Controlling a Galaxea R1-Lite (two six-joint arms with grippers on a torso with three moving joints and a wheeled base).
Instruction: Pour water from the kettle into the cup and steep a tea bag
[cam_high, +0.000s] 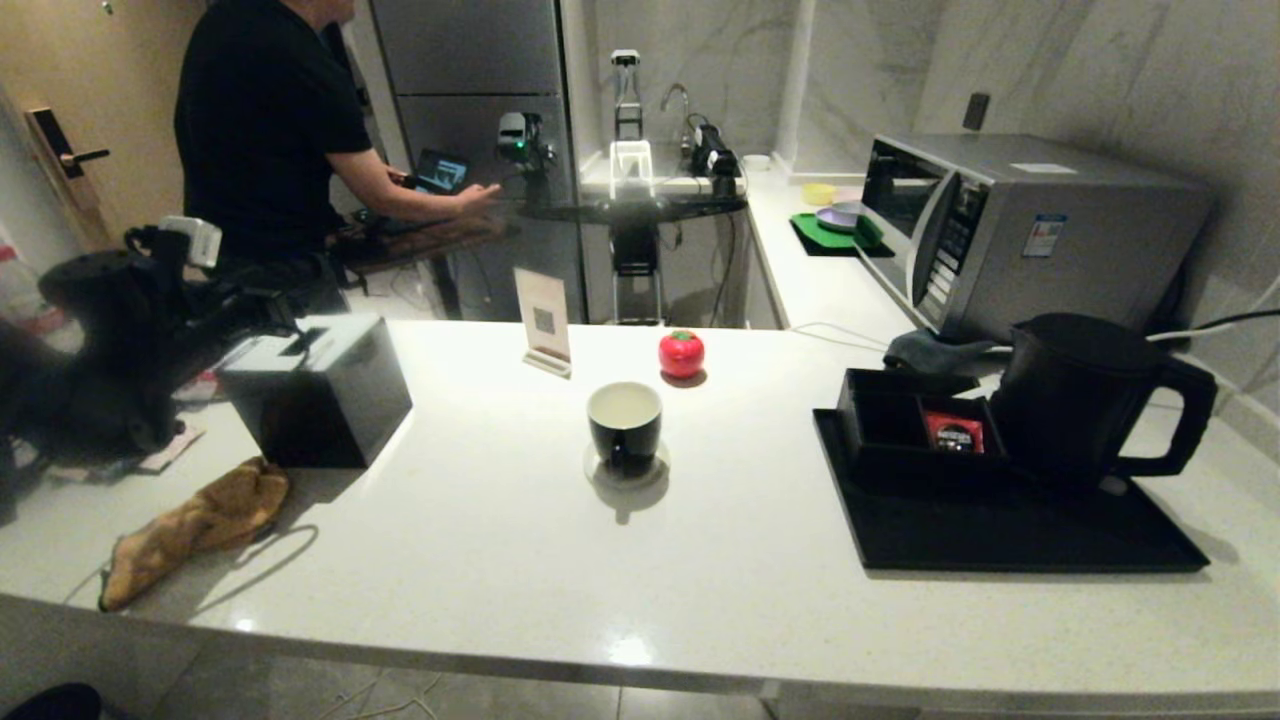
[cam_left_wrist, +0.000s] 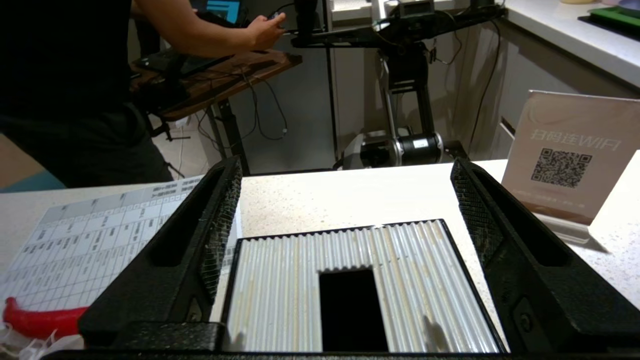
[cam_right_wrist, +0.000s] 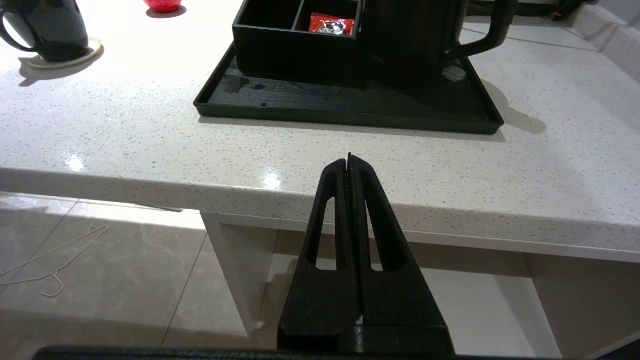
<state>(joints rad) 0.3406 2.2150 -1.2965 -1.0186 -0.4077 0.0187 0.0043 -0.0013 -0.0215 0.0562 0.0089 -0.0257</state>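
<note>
The kettle (cam_high: 1085, 395) stands upright at the back right corner of the black tray (cam_high: 1000, 530), on the right side of the counter (cam_high: 480, 560), just beside the low compartment box (cam_high: 905, 420) that holds a red packet (cam_high: 953, 432). Its loop handle (cam_high: 1175, 420) points out to the robot's right, away from the cup (cam_high: 625, 420), which sits on a coaster (cam_high: 627, 470) near the middle of the counter, well apart from the tray. Whether the cup has any water in it is hard to say from here; its inside only looks pale.

The right gripper (cam_right_wrist: 349, 162) is the nearer one to the kettle. It hangs above and in front of the counter edge with its fingers pressed together, holding nothing, and the kettle lies ahead of it and a little to its right, past the tray's near rim. To take the handle it would likely need to move forward over the counter, spread its fingers and come at the loop from the right side.

The left gripper (cam_left_wrist: 350, 235) hovers far off at the counter's left end, fingers spread wide over a box with a slotted ribbed lid (cam_left_wrist: 360, 290), empty
</note>
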